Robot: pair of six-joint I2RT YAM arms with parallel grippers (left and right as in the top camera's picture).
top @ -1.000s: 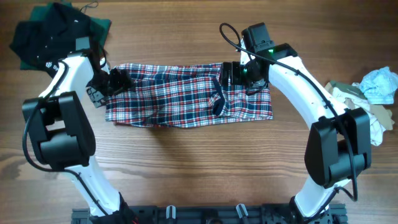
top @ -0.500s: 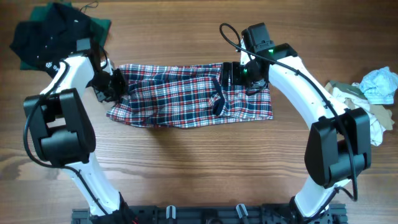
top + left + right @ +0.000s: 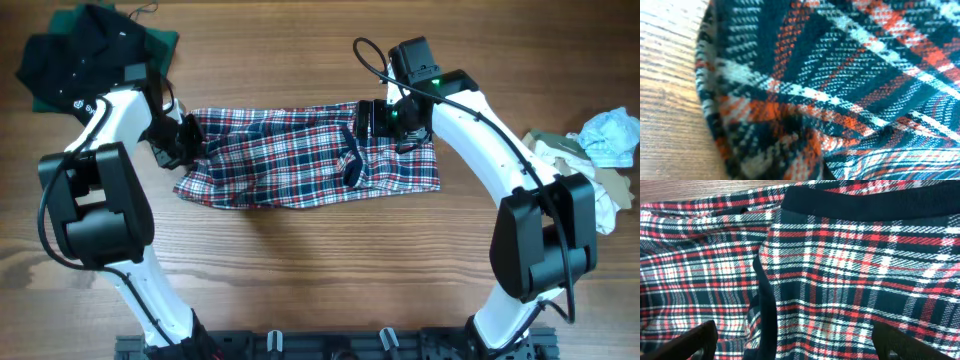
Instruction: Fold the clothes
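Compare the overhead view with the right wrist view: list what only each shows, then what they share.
Only overhead: both white arms, the left gripper at the left end of the red, navy and white plaid cloth, a dark garment heap top left, a pale crumpled cloth pile far right. Only right wrist: the right gripper seen open, its dark fingertips at the lower corners, and the weave close up. Both: the plaid cloth, its navy trim strip, and the brown wooden table.
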